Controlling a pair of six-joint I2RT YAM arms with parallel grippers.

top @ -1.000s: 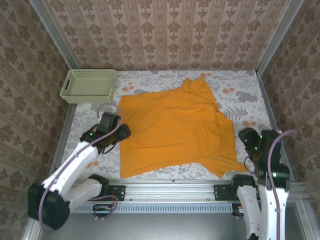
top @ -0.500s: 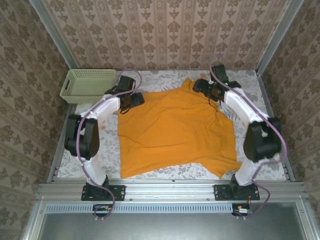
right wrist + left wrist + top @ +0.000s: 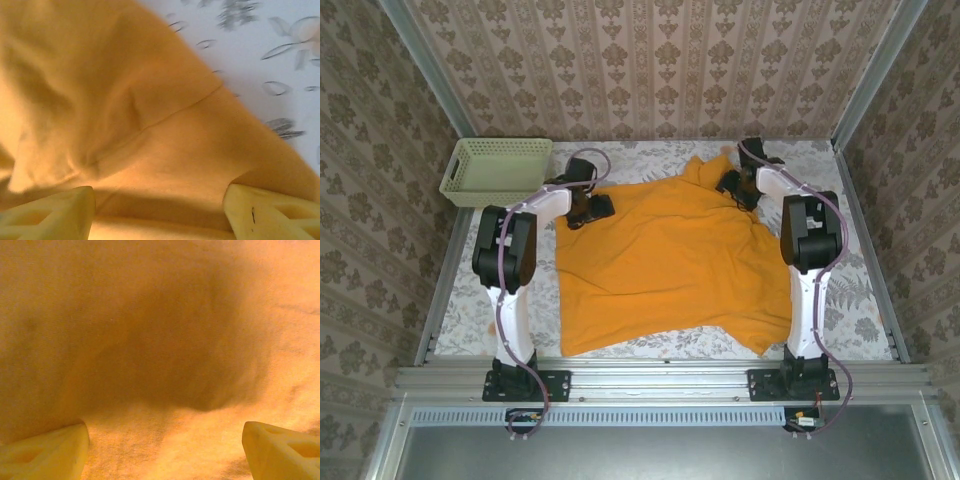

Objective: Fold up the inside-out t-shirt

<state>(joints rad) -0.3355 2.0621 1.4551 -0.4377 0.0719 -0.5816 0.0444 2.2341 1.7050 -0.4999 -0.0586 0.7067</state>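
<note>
Comparing w/ 1 s ago: both arms sat pulled back at near side; now both are stretched out to the far edge of the soft orange-yellow cotton short-sleeved t-shirt (image 3: 665, 260).
Vs 0.5 s ago: arms lie straighter; L gripper (image 3: 595, 208) has shifted slightly inward onto the cloth; R gripper (image 3: 732, 185) is at nearly the same spot.
Shirt: outline unchanged across frames. Spread out mid-table, plain orange face up, on the white floral-print tablecloth (image 3: 820, 190). Wrinkled ridge runs down its right side.
L gripper: over shirt's far-left corner. Jaws wide apart, pale fingers (image 3: 45, 455) on either side of a bare stretch of cloth, nothing pinched. Can't tell if tips touch the fabric.
R gripper: at shirt's far-right peak, close to a seam. Jaws wide apart, fingers (image 3: 265, 210) spanning cloth near its edge w/ tablecloth just beyond. Nothing held.
Basket: pale green plastic mesh basket (image 3: 495, 170) at far-left corner, apart from shirt, same place as before.
</note>
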